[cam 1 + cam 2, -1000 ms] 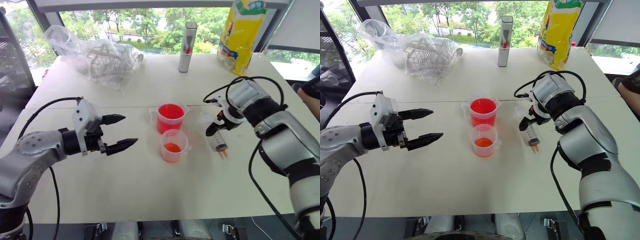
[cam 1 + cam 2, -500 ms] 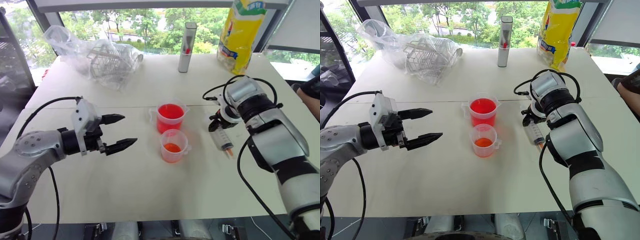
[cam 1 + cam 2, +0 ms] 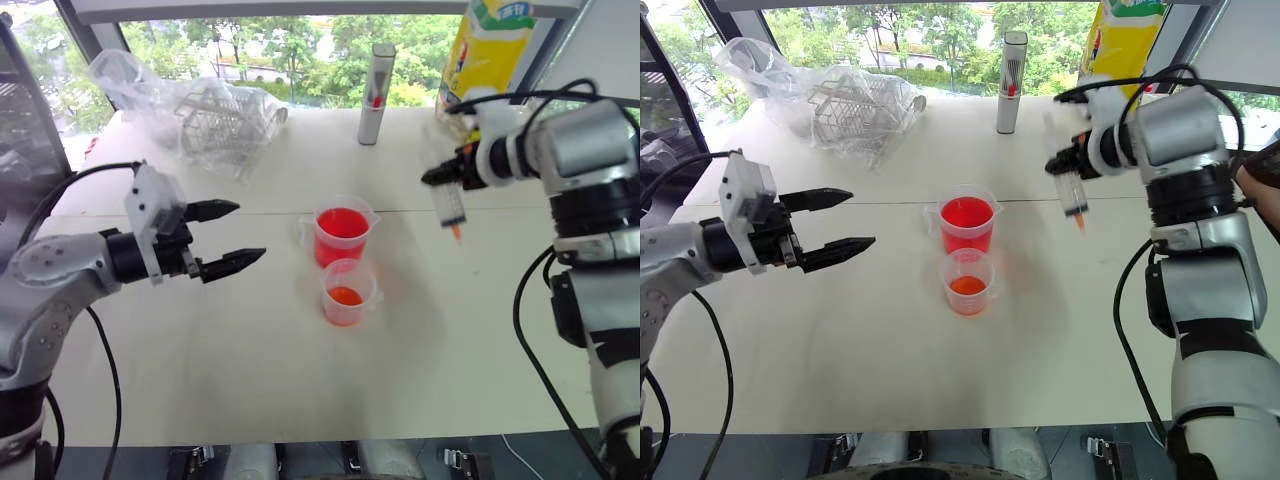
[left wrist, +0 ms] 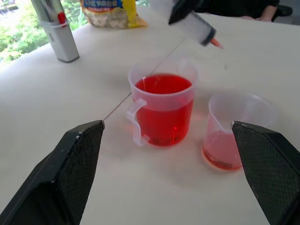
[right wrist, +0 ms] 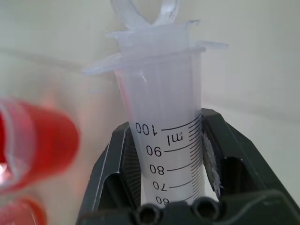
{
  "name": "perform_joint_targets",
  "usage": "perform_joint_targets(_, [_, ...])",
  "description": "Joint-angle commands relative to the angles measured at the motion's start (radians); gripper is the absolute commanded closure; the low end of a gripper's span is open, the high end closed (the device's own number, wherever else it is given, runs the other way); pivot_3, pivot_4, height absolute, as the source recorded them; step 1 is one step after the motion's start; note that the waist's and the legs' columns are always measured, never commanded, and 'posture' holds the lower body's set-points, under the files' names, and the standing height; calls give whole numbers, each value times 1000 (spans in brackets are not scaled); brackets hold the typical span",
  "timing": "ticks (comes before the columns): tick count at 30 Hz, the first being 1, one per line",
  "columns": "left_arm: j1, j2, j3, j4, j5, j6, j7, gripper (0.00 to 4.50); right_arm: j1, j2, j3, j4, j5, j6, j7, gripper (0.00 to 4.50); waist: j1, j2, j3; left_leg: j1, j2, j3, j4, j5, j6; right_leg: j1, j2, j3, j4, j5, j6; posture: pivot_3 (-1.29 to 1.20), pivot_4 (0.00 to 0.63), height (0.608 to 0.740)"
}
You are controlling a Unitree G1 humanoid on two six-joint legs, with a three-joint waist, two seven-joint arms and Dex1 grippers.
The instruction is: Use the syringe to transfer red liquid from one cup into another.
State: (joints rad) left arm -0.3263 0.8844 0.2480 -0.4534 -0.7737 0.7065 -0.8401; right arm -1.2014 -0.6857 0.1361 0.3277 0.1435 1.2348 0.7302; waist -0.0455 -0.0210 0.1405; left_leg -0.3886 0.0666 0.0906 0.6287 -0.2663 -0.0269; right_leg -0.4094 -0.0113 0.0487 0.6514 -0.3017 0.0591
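- Head views: right hand [image 3: 1068, 168] clamped on the syringe [image 3: 1072, 196], held in the air with its orange tip down, off to the right of both cups and above the worktop [image 3: 890, 330]. Left hand [image 3: 840, 220] has fingers apart, nothing in them, left of the cups.
- Larger cup [image 3: 342, 232] sits just behind the smaller cup [image 3: 348, 290]; red liquid [image 3: 341, 222] fills most of the larger, and only a shallow layer sits in the smaller.
- Left wrist view: syringe tip hangs above and behind the cups, touching neither.
- Right wrist view: pads [image 5: 212, 161] grip the barrel well below the flange.
- Handling: probably light, stiff, slick plastic; a mid-barrel grip looks sound, leaving the plunger free.
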Motion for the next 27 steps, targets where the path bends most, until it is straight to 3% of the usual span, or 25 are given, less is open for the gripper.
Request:
perform_joint_targets(1, [-82,16,15,49,-2,-28,-32,0,1,39,-138,-114,43,-158,-53,3110,0,0,0,0,0,0,0,0,0,0,0,0,1,0,0,0,150,740])
perform_joint_targets(5, [-211,18,-12,143,7,-32,-82,0,18,160,-296,-211,207,-324,-4,3110,-1,1,0,1,0,0,0,0,0,-1,2,0,3,1,1,0,150,740])
perform_joint_targets(8, [-267,17,-18,184,4,-29,-104,0,67,227,-322,-276,280,-389,21,3110,1,0,0,1,1,-1,0,0,0,0,1,0,3,1,1,0,150,740])
perform_joint_targets(18, [-336,31,-32,225,18,-23,-142,0,395,307,-193,-443,282,-666,93,3110,3,0,0,0,0,-1,3,0,0,2,-1,-1,2,2,3,0,150,740])
perform_joint_targets(27, [-451,-26,-91,258,10,0,-153,0,493,350,-146,-436,276,-761,71,3110,3,0,0,1,0,-2,3,0,0,2,1,-1,3,2,3,0,150,740])
